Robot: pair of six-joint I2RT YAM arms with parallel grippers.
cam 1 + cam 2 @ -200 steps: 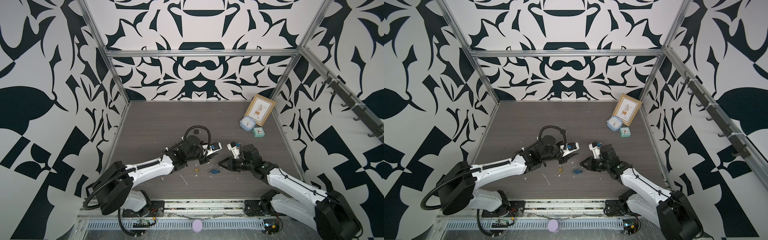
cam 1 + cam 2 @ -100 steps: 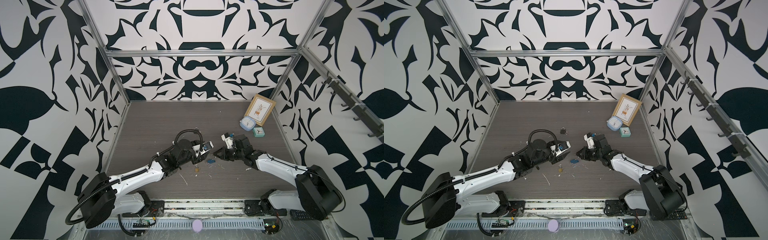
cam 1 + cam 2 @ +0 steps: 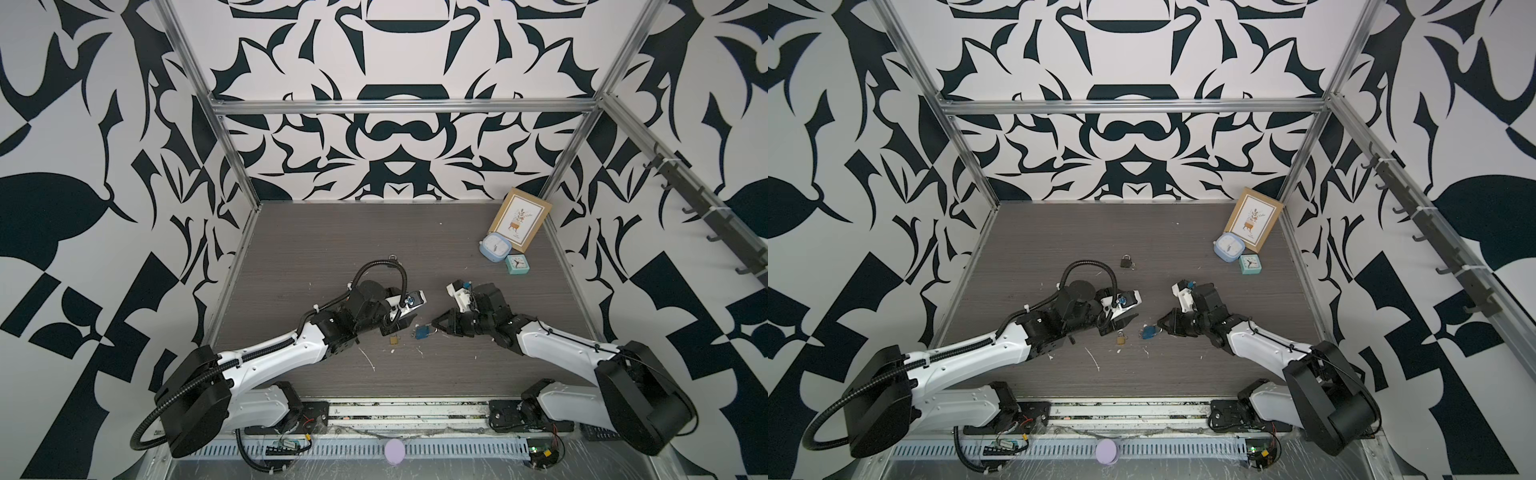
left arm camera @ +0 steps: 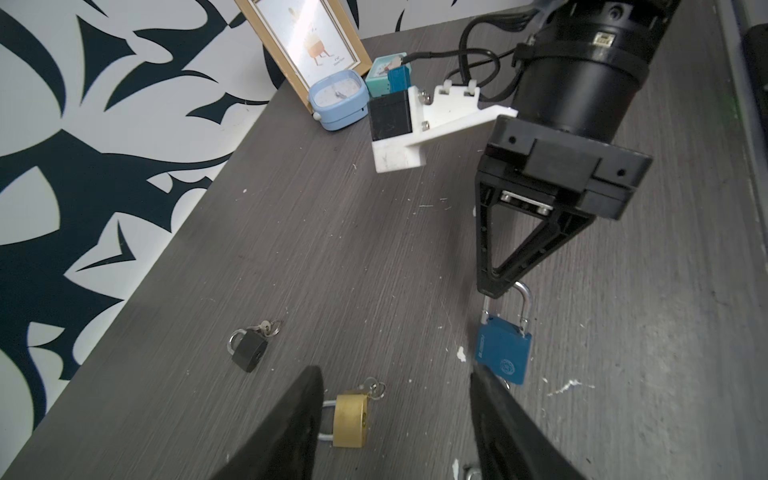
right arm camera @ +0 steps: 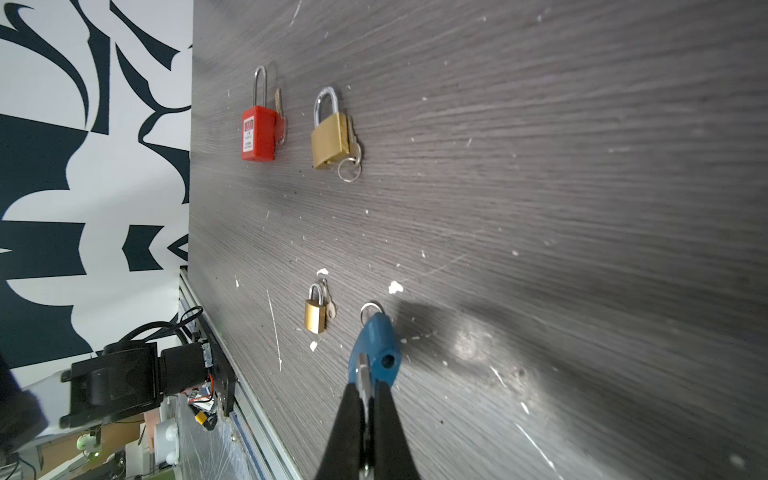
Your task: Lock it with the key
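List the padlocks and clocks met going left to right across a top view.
small brass padlock → blue padlock → light blue clock → teal clock. The black padlock is left out: it sits almost straight behind the brass one, so its place in the order is unclear.

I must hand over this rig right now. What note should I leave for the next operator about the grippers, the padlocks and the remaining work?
Right gripper: shut on the shackle of the blue padlock, held low over the table.
Left gripper: open, empty, close to the blue padlock, with a small brass padlock lying near its fingers.
Key: a key ring shows at the blue padlock's base, so the key seems inserted.
Done: padlock gripped.
Left: one shackle hole looks empty, so it seems not yet locked; close the shackle and turn the key.
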